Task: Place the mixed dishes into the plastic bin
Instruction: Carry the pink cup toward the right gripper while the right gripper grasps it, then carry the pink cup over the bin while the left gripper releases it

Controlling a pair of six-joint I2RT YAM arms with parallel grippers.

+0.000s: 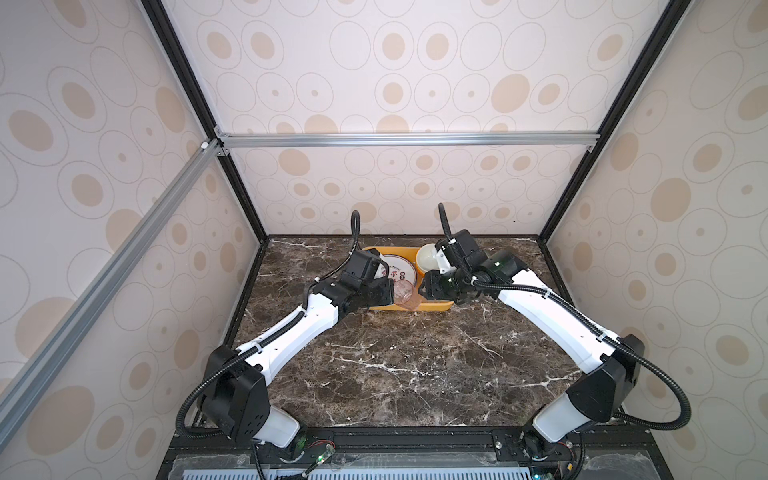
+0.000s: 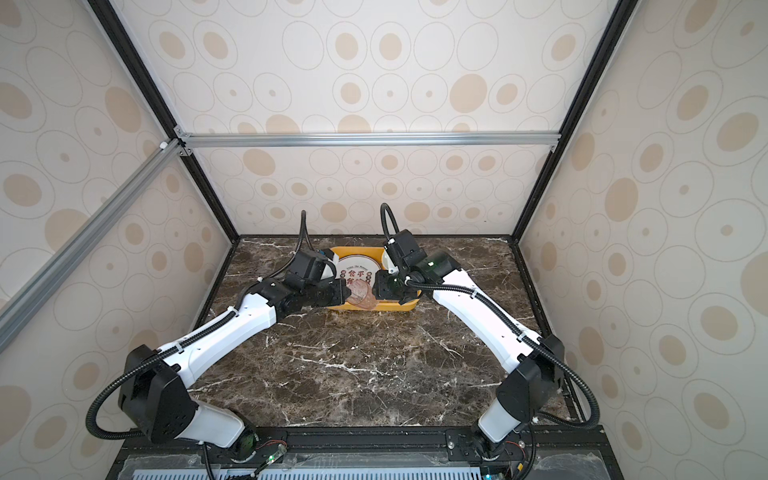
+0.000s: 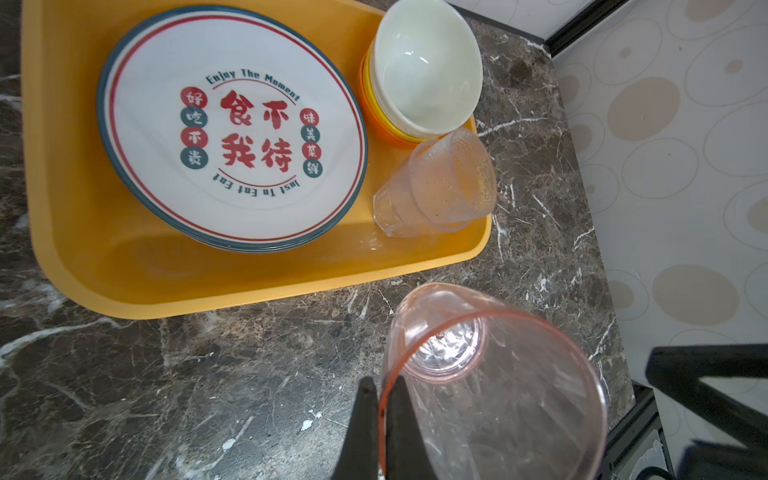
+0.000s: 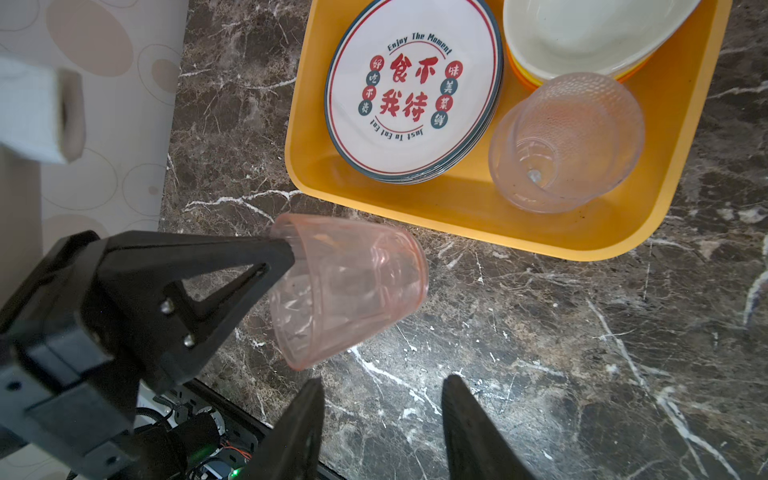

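- The left tool is pressed together on the rim of the pink cup, one finger inside the wall and one outside. The cup hangs tipped on its side, off the counter.
- In both top views the pink cup sits at the centre of the frame. It overlaps the near wall of the yellow bin, with the left tool just to its left.
- The right tool stands spread with nothing between its fingers, near the cup's side but not touching it.
- The bin holds stacked plates, nested bowls with a cream one on top, and clear cups standing nested upright.
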